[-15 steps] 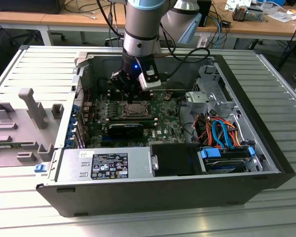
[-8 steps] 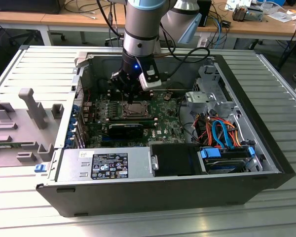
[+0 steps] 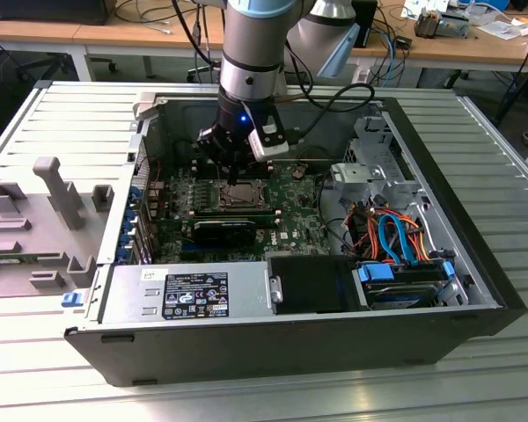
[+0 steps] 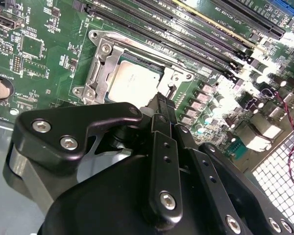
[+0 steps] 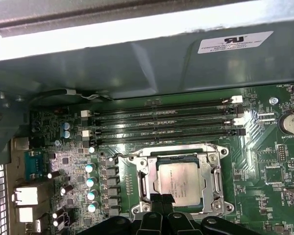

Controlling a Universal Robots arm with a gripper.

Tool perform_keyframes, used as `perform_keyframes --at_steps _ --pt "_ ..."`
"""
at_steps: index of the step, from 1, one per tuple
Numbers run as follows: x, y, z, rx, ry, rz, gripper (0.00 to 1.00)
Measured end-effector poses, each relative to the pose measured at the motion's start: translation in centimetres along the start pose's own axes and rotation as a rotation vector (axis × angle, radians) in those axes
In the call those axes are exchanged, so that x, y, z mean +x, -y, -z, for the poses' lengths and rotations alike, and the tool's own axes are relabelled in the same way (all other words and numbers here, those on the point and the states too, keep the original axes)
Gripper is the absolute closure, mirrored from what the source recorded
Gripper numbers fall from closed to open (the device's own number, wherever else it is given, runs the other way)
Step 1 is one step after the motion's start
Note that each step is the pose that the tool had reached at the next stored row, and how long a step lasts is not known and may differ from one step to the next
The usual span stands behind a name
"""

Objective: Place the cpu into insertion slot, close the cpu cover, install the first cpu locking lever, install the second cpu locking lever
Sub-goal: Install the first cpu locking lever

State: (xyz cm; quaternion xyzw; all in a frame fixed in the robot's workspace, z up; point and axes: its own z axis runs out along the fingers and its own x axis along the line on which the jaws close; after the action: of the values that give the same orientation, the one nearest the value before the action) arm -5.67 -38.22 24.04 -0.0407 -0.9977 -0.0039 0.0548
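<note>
The cpu (image 4: 130,81) (image 5: 179,182) lies flat in the insertion slot (image 3: 233,195) on the green motherboard, its silver top showing. The cpu cover (image 4: 99,68) (image 5: 211,169) lies down around it as a silver frame. My gripper (image 3: 231,178) hangs just over the socket inside the open computer case. In both wrist views its black fingertips (image 4: 161,102) (image 5: 161,199) are pressed together at the socket's edge, at the rim of the chip, with nothing seen between them. A thin metal lever (image 4: 152,45) runs along one side of the socket.
Long black memory slots (image 5: 166,122) run beside the socket. The case wall (image 5: 137,58) stands close behind them. A power supply (image 3: 189,292), a drive cage (image 3: 370,171) and coloured cables (image 3: 392,233) fill the case. A grey fixture (image 3: 48,220) sits on the exterior view's left.
</note>
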Motion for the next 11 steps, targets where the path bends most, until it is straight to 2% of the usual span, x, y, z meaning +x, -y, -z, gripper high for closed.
perform_keyframes --at_steps 11 --pt "0.0 0.0 0.01 0.0024 -0.0001 0.022 0.89"
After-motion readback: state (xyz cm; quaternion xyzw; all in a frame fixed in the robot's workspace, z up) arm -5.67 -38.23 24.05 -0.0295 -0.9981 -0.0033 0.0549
